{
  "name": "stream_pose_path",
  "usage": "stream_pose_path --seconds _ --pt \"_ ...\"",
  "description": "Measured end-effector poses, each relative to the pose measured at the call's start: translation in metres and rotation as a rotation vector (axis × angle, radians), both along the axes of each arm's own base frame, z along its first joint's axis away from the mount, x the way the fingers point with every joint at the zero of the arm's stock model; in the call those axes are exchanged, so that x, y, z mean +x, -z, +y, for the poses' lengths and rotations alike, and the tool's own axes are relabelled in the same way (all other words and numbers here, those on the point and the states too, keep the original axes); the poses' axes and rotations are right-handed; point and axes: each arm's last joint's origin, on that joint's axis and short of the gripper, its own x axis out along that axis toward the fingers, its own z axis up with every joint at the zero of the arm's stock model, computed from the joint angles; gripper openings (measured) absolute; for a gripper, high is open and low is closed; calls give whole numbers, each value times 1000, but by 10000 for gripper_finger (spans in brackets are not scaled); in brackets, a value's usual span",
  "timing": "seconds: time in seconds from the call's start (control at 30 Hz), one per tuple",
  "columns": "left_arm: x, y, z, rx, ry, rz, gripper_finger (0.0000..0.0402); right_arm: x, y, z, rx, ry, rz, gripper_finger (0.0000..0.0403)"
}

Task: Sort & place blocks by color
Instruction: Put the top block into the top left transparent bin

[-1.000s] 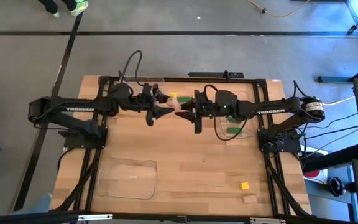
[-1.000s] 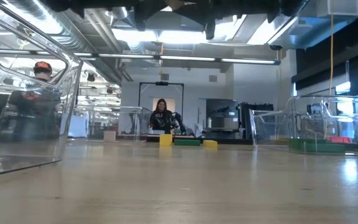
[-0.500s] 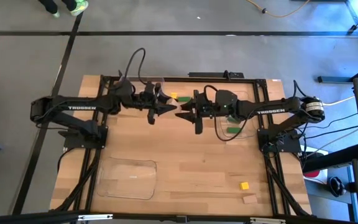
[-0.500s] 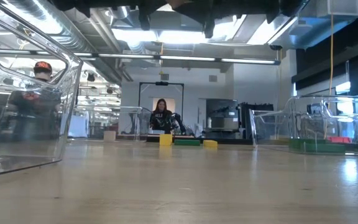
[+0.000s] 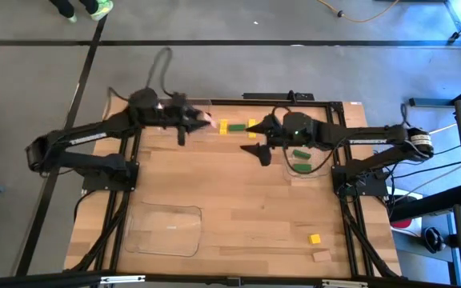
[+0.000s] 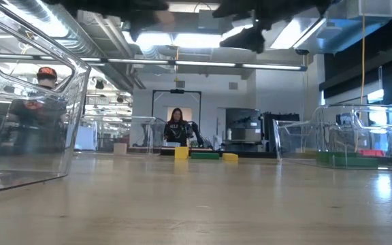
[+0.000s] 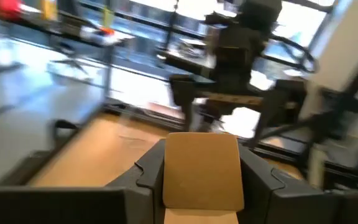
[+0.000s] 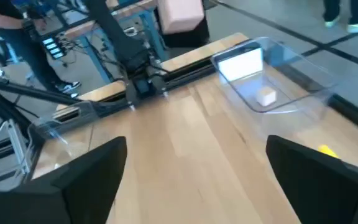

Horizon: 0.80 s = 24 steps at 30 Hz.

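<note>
Both arms have parted; left gripper (image 5: 201, 122) clamps the tan block (image 7: 201, 168), its tray (image 8: 272, 68) at nine o'clock, right gripper (image 5: 256, 150) gaping empty.

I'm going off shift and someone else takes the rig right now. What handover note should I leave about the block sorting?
Left end effector: shut on a tan block, near the back-left tray.
Right end effector: open, empty.
Done: two green blocks in the right tray; one pale piece in the back-left tray.
Left: yellow block, green bar and second yellow block at the back; yellow cube and tan bar front right.
</note>
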Motion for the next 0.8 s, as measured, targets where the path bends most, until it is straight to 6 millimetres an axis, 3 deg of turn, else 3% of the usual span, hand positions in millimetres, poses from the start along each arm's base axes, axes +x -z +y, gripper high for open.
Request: stream_pose_path --seconds 0.17,0.37,0.63,0.8 --pt "-35 -9 -3 37 -58 42 117 -18 -10 -1 -25 42 24 364" --pt "-51 -13 -11 67 -79 12 117 -25 -23 -2 -55 55 -45 357" --pt "-49 -12 -9 -42 -146 46 117 -25 -24 -2 -50 54 -48 357" --pt "-29 -29 19 -39 -326 377 117 -26 -23 -7 -50 74 -46 357"
